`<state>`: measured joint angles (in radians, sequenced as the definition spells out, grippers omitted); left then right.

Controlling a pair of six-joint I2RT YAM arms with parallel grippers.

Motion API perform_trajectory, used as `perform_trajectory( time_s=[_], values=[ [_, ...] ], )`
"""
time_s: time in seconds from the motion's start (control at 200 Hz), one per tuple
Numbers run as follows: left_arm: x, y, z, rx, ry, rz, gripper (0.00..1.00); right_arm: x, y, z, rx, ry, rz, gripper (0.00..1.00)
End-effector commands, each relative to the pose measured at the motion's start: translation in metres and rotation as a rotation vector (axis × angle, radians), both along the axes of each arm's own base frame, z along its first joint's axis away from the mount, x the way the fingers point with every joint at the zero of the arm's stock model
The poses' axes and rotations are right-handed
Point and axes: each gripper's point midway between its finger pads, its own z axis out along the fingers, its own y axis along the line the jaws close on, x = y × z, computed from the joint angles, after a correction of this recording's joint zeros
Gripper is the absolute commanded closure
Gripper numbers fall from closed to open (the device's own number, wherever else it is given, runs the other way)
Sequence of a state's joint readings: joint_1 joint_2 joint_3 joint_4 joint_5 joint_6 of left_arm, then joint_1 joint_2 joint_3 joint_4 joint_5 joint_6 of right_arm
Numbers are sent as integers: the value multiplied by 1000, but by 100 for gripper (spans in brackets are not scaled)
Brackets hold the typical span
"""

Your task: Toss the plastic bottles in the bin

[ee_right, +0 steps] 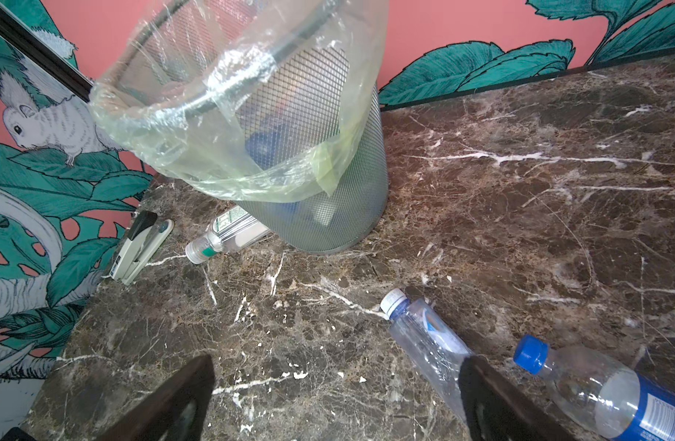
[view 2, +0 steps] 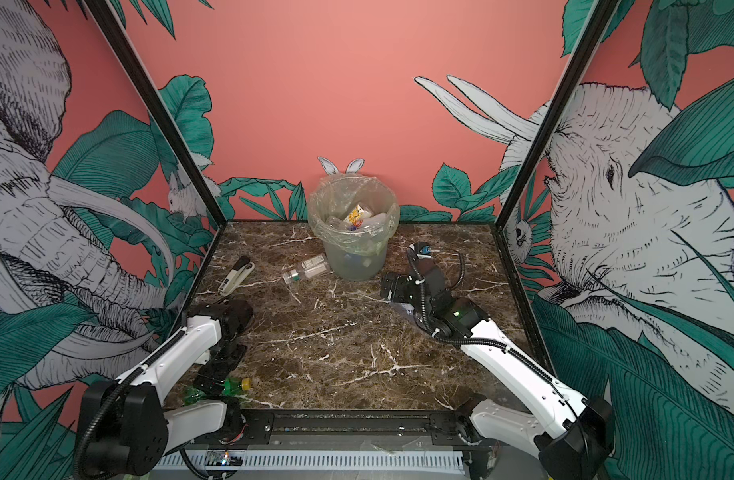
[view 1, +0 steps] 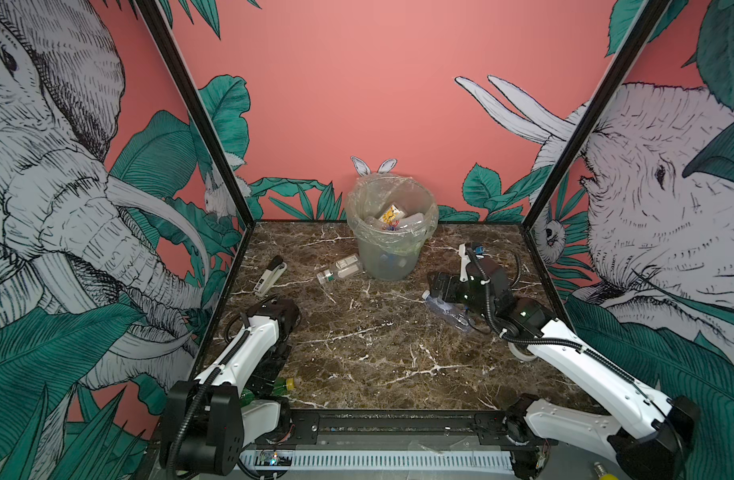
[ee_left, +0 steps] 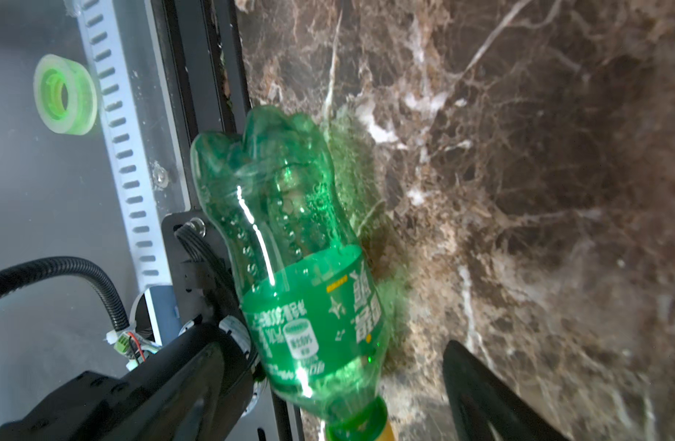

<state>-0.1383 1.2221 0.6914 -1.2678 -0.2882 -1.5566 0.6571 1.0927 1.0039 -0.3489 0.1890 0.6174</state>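
In both top views a white-and-black stapler (view 1: pixel 270 274) lies far left on the veined brown marble counter (view 1: pixel 378 357). The left arm hides most of a ribbed green bottle (ee_left: pixel 290 248) at the near edge. The left jaws stand apart around it, one side clear of it. A small clear bottle (view 1: pixel 340 268) lies just beside the bag-lined mesh bin (view 1: pixel 392 253), which holds bottles. The right jaws gape over bare counter beside a white-capped bottle (ee_right: pixel 424 336) and a blue-capped bottle (ee_right: pixel 580 382).

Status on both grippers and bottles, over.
Left gripper open, straddling green bottle. Right gripper open, empty, white-capped bottle beside it. Bin partly filled; nothing blocks it.
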Motion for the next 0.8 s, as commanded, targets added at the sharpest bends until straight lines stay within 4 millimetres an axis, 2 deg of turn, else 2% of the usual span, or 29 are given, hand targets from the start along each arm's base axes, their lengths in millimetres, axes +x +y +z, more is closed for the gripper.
perform_trajectory(
  time_s=[0.0,0.12,0.29,0.47,0.56,0.795],
  values=[
    [-33,3,-4,28,184,40,9,1,3,6,28,-36,20,1],
    [-30,3,-4,33,212,35,8,-1,8,-1,33,-17,50,1],
    [-28,8,-3,69,142,61,11,-4,8,-7,38,-5,55,0],
    [-28,6,-23,60,143,74,15,-4,8,-2,43,-11,51,1],
    [-26,6,-21,72,167,73,15,-4,11,0,53,-4,65,1],
    [-27,8,-23,87,136,101,26,-5,13,5,78,4,67,1]
  ],
)
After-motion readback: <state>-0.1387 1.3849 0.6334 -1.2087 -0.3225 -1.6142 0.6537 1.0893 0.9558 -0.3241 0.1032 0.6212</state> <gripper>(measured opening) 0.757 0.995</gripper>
